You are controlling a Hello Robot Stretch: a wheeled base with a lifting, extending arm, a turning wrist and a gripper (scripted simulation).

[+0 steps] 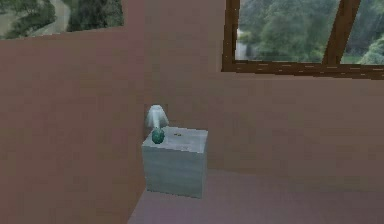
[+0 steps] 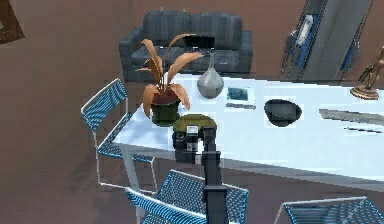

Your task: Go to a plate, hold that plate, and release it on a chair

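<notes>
The dark arm rises from the arm side view's bottom edge to the white table's (image 2: 300, 140) near edge. At its far end, the gripper (image 2: 188, 131) sits by a flat, olive-green round thing (image 2: 196, 123), perhaps a plate. That thing is over the tabletop, so I cannot tell whether the gripper holds anything. A dark round dish (image 2: 282, 110) lies farther right on the table. Blue wire chairs stand at the table's left end (image 2: 105, 110) and along its near side (image 2: 185, 195), (image 2: 335, 210).
The table also carries a potted plant (image 2: 165, 85), a grey vase (image 2: 209, 82), a flat book (image 2: 240, 97) and a small statue (image 2: 366, 80). A dark sofa (image 2: 185, 42) stands behind. In the forward view, a grey cabinet (image 1: 176, 160) with a green ball (image 1: 158, 135) sits against pink walls.
</notes>
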